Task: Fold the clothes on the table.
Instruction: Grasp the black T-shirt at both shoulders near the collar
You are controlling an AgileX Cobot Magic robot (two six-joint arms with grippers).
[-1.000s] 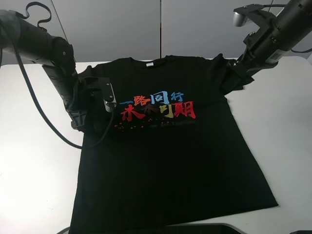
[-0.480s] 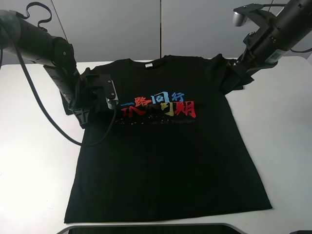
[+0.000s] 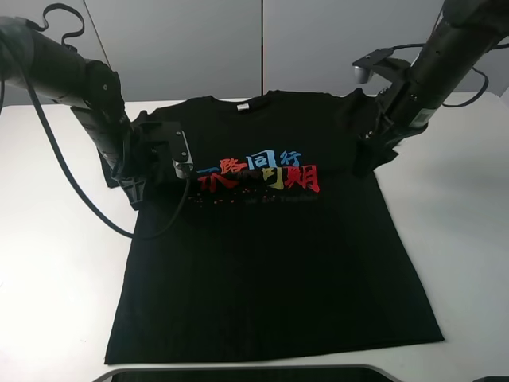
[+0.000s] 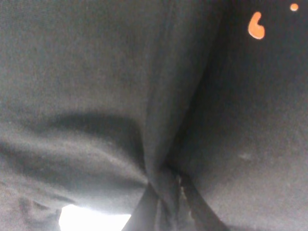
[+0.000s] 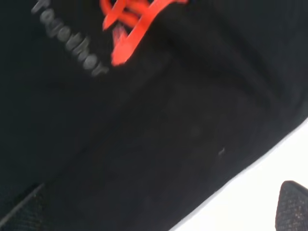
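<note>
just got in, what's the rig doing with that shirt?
The two-armed robot looks to be starting a fold. The black short-sleeved T-shirt with coloured characters lies flat, print up, on the white table. The left tool is shut on a pinch of cloth near one sleeve. The right tool hangs open low over the opposite sleeve, gripping nothing.

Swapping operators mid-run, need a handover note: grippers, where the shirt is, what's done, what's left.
Left gripper: shut, pinching T-shirt fabric near the sleeve on its own side.
Right gripper: open, low by the sleeve on the other side, holding nothing.
T-shirt: spread flat on the table, print up, collar toward the far edge.
Done: one grasp made; no fold visible.
Left: the right-side grasp, then all the folds.
</note>
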